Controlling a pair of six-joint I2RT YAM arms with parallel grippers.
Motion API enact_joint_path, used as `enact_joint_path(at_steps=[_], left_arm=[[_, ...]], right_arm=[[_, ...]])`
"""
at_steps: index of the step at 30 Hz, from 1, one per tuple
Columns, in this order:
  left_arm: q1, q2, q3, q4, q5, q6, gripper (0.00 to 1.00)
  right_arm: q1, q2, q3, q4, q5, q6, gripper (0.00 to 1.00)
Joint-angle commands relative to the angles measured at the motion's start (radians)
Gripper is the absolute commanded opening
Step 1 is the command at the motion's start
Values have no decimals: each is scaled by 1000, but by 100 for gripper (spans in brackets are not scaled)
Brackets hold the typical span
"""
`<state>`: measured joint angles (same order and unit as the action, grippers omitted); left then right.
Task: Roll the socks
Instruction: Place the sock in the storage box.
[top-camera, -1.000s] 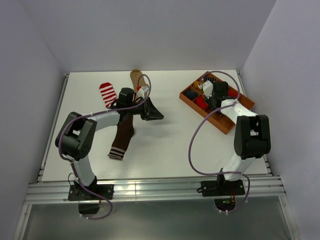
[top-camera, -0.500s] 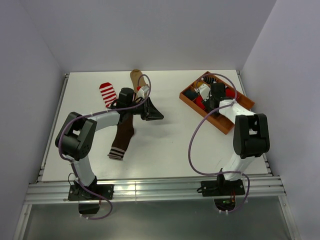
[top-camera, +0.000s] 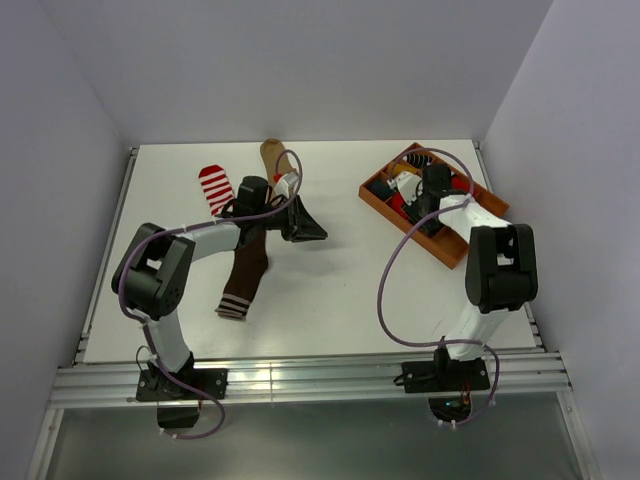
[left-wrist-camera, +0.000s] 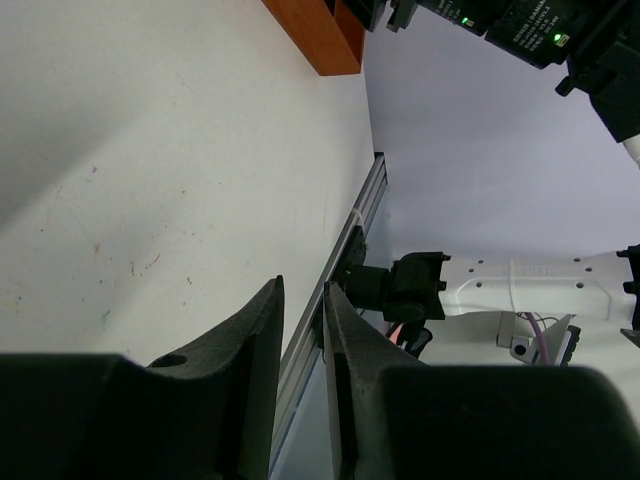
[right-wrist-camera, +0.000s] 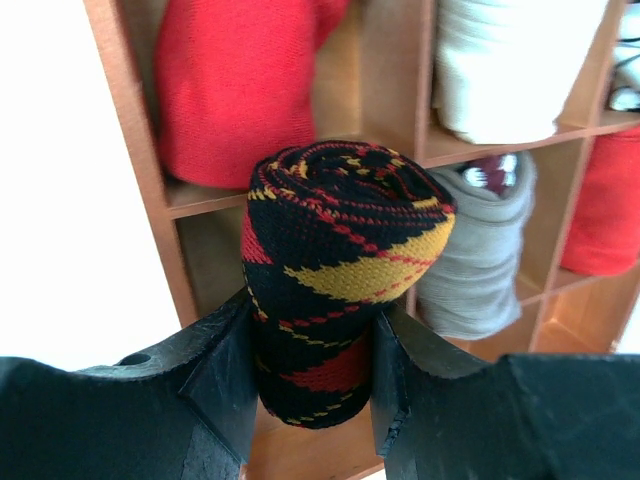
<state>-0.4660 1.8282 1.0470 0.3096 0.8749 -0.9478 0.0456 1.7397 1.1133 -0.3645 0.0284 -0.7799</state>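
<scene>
**Argyle roll over the tray, ready to drop in**

The argyle sock (right-wrist-camera: 345, 230) is wound into a tight roll and stands on end at the centre of the right wrist view. The right gripper (right-wrist-camera: 312, 345) clamps it low down, one finger pressed into each side. It sits over the tray (right-wrist-camera: 130, 120), above a cell at lower left of that frame that looks empty. Whether its base touches the cell floor is hidden.

The neighbouring cells are filled: a red roll (right-wrist-camera: 240, 80) at upper left, a white roll (right-wrist-camera: 510, 70) at upper right and a grey roll (right-wrist-camera: 480, 250) just right of the argyle one. In the top view the tray (top-camera: 375, 205) sits at upper right of the table (top-camera: 330, 290).

Three socks lie flat at upper left in the top view: a brown sock (top-camera: 243, 275), a striped sock (top-camera: 215, 188) and a tan sock (top-camera: 272, 155). The left gripper (top-camera: 305, 225) is beside them. Its own camera shows the fingers a narrow slit apart with nothing between them.

This looks like the stowing step for one finished roll. The next move calls for lowering the roll squarely into the free cell. The fingers should part only once the cell walls hold it, then draw straight up so the roll is not tugged loose. After that the flat socks remain to be rolled.
</scene>
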Motion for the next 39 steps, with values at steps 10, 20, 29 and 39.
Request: enact_joint_path(at_steps=[10, 20, 29, 39], left_arm=[[6, -4, -1, 14, 15, 3, 28], [21, -38, -15, -9, -25, -6, 27], [44, -53, -25, -23, -45, -20, 27], [50, -56, -25, -29, -54, -26, 27]], right_arm=[[-96, 207, 200, -421, -343, 53, 0], [-156, 317, 299, -505, -383, 88, 0], [-162, 403, 405, -606, -406, 136, 0], [-144, 435, 434, -623, -371, 177, 0]])
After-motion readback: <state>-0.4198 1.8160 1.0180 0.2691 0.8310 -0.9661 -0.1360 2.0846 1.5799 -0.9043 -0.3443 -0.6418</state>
